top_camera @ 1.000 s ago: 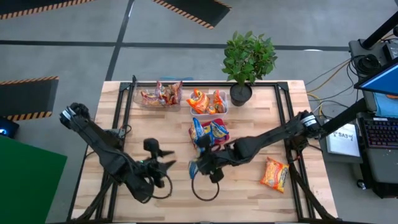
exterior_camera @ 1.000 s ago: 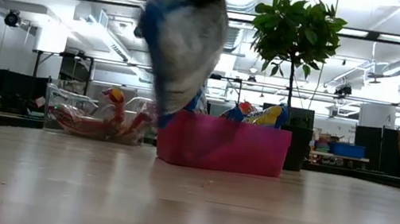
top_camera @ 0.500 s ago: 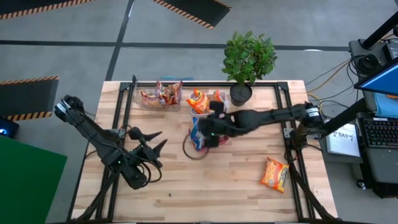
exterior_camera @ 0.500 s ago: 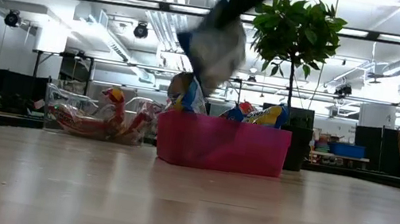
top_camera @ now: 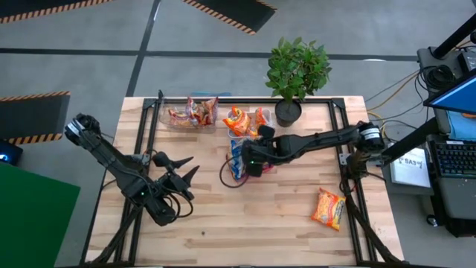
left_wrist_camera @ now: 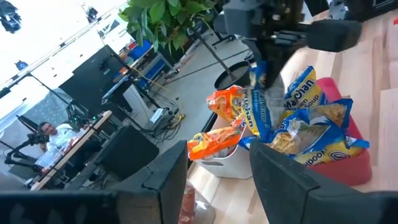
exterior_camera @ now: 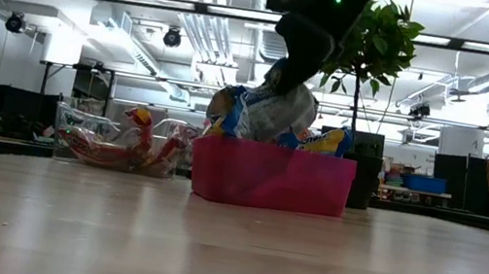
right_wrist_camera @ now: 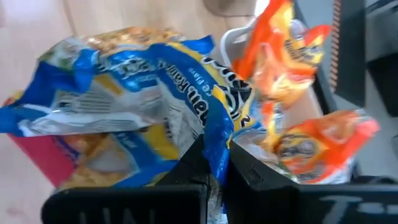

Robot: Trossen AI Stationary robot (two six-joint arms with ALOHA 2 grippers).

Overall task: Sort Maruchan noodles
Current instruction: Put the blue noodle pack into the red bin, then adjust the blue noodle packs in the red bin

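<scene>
Blue packet (exterior_camera: 268, 113), pinched by right gripper (top_camera: 251, 158), now sits lower over red tray (exterior_camera: 271, 177).

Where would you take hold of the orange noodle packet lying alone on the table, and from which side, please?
The lone orange packet lies flat on bare wood, nothing touching it, so come straight down from above. It is longer than wide and lies slightly askew; I would close the claw across its narrower width near the middle. The right claw, now over the red tray, looks nearer than the left claw.
</scene>
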